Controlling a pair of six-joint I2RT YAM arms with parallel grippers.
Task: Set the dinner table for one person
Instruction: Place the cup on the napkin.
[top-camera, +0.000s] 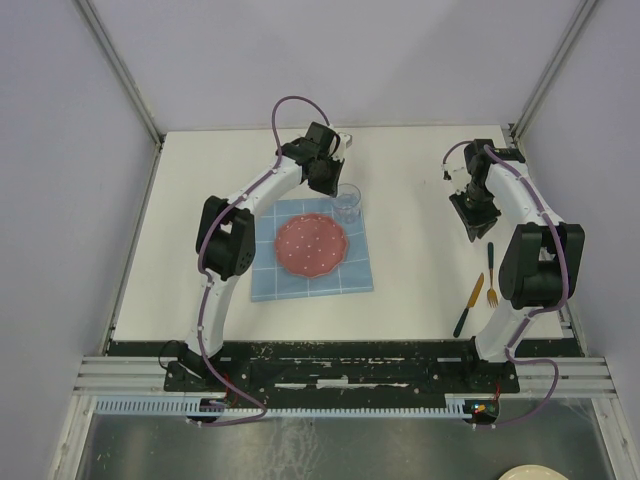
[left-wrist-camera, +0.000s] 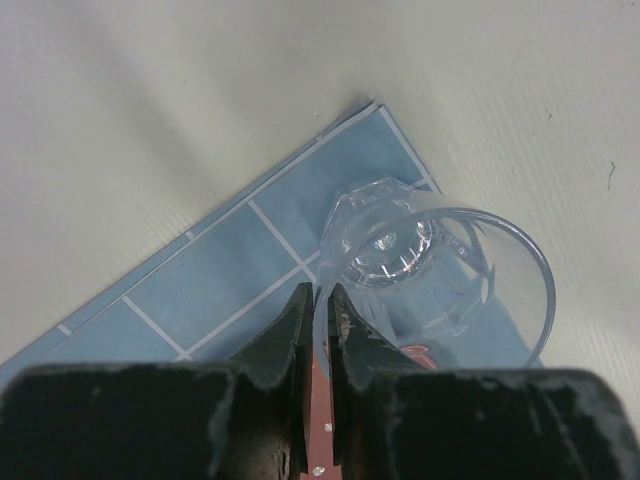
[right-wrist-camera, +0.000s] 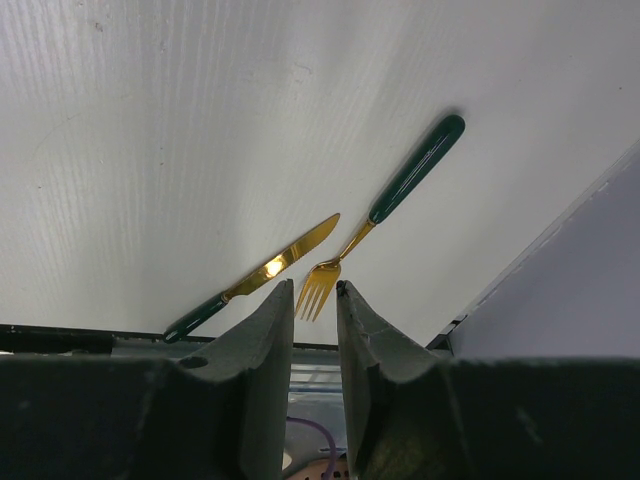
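On the white dinner table (top-camera: 415, 190) lies a blue grid placemat (top-camera: 311, 249) with a red speckled plate (top-camera: 312, 244) in its middle. A clear glass (top-camera: 347, 203) stands upright on the mat's far right corner. My left gripper (top-camera: 338, 186) is shut on the glass's rim: in the left wrist view the glass (left-wrist-camera: 480, 270) has its wall pinched between the two fingers of the gripper (left-wrist-camera: 320, 290). My right gripper (top-camera: 478, 228) hovers open and empty at the right. Below the right gripper (right-wrist-camera: 315, 285) lie a gold fork (right-wrist-camera: 375, 220) and a gold knife (right-wrist-camera: 265, 268), both green-handled.
The fork (top-camera: 491, 270) and knife (top-camera: 468, 305) lie near the table's right front corner, close to the right arm's base. A black strip and metal rails (top-camera: 340, 375) run along the near edge. Walls and frame posts enclose the table. A pale dish (top-camera: 530, 473) sits below, off the table.
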